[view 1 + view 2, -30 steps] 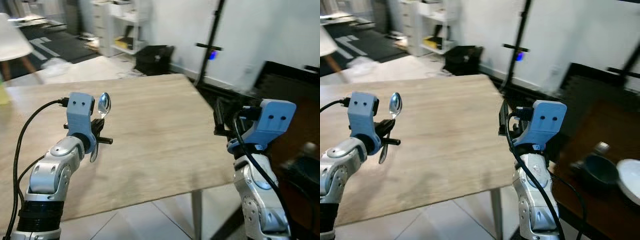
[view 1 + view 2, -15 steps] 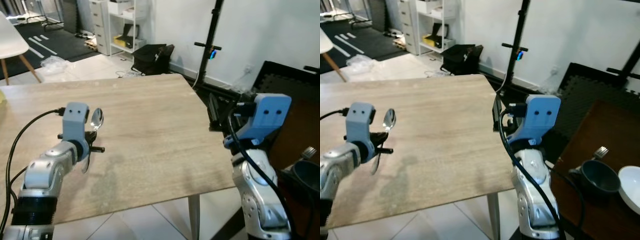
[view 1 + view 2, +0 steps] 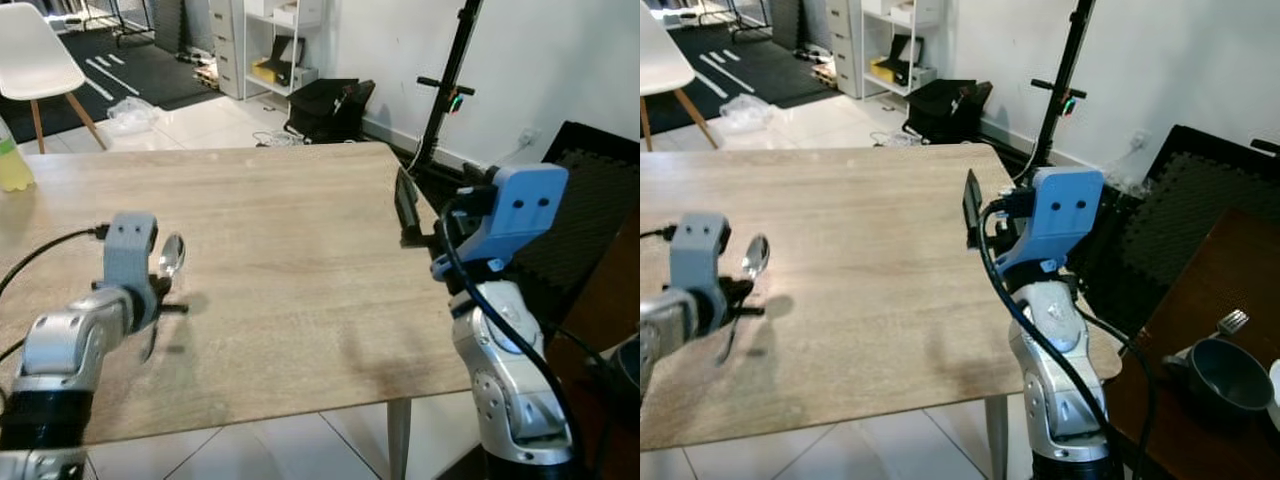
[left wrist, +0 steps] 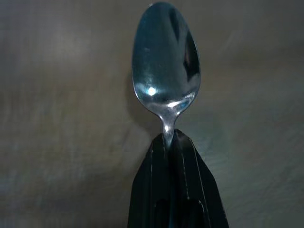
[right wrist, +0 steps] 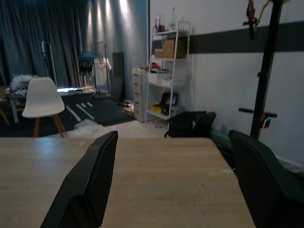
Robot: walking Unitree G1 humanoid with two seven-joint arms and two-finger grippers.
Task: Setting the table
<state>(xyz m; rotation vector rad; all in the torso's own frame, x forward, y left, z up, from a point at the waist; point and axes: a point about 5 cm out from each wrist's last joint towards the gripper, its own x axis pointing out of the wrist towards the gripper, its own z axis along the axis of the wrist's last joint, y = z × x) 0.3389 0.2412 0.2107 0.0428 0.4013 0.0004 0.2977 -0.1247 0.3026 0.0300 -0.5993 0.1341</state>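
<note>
Early stage of the job, by all appearances. Wooden table (image 3: 300, 230) bare across its top apart from a yellow-green bottle (image 3: 12, 165) at the far left edge; no place setting laid as yet. Left gripper (image 4: 172, 142) clamped tight on the neck of a metal spoon (image 4: 165, 76), bowl pointing forward past the fingertips, handle hanging below the wrist in the head views. Spoon (image 3: 170, 262) held just over the near-left part of the tabletop, close above its own shadow; contact with the wood cannot be confirmed from these angles. Right gripper (image 5: 178, 180) spread wide and carrying nothing, raised at the table's right edge and facing across the boards. Remaining tableware noted off to the right on a separate dark surface: a dark mug (image 3: 1228, 374), a fork (image 3: 1232, 322) beside it, and the edge of a white dish at the frame border. Judged outstanding: setting the spoon down and releasing it, then fetching mug, fork and dish across and arranging them. White chair (image 3: 35, 55) standing well beyond the far side of the table.
</note>
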